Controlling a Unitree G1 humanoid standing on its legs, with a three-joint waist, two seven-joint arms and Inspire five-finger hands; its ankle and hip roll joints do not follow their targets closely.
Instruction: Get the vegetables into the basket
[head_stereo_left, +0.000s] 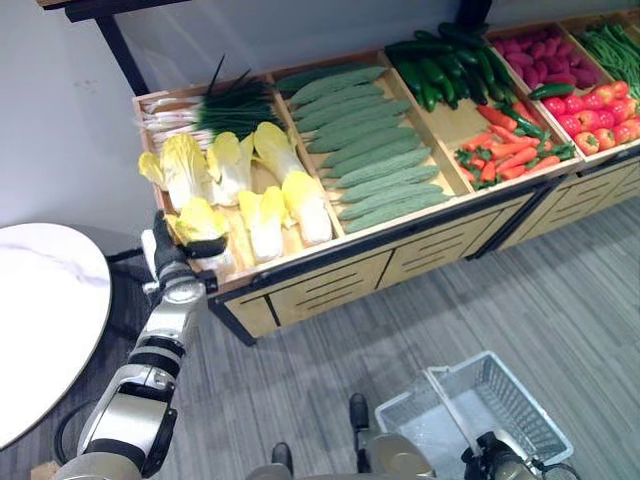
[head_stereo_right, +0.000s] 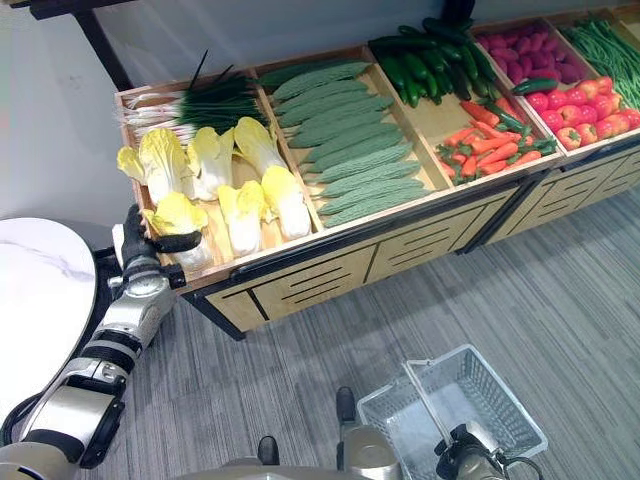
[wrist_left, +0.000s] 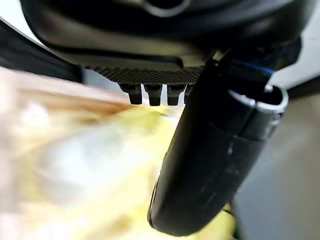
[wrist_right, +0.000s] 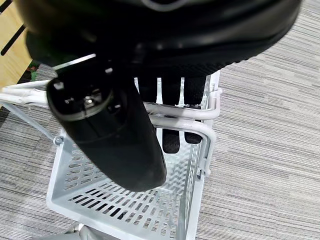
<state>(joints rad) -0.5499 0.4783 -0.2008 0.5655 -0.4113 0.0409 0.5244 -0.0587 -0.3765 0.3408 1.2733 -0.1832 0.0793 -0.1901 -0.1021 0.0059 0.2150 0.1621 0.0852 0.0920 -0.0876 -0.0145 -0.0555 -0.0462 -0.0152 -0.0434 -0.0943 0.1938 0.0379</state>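
One pale yellow napa cabbage (head_stereo_left: 200, 222) lies at the near left corner of the wooden produce shelf (head_stereo_left: 330, 262), my left hand (head_stereo_left: 172, 255) open beside it. My right hand (wrist_right: 125, 130) grips the white plastic basket's (head_stereo_left: 500, 400) handle above grey striped floor (head_stereo_left: 560, 290).

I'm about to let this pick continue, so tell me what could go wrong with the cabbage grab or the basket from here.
1. The left robot hand is open beside the front napa cabbage near its leafy end, so leaves might tear or it might slip.
2. It lies at the wooden crate's front edge and could drop to the floor.
3. The right robot hand holds the white basket by its handle; it may swing when loaded.
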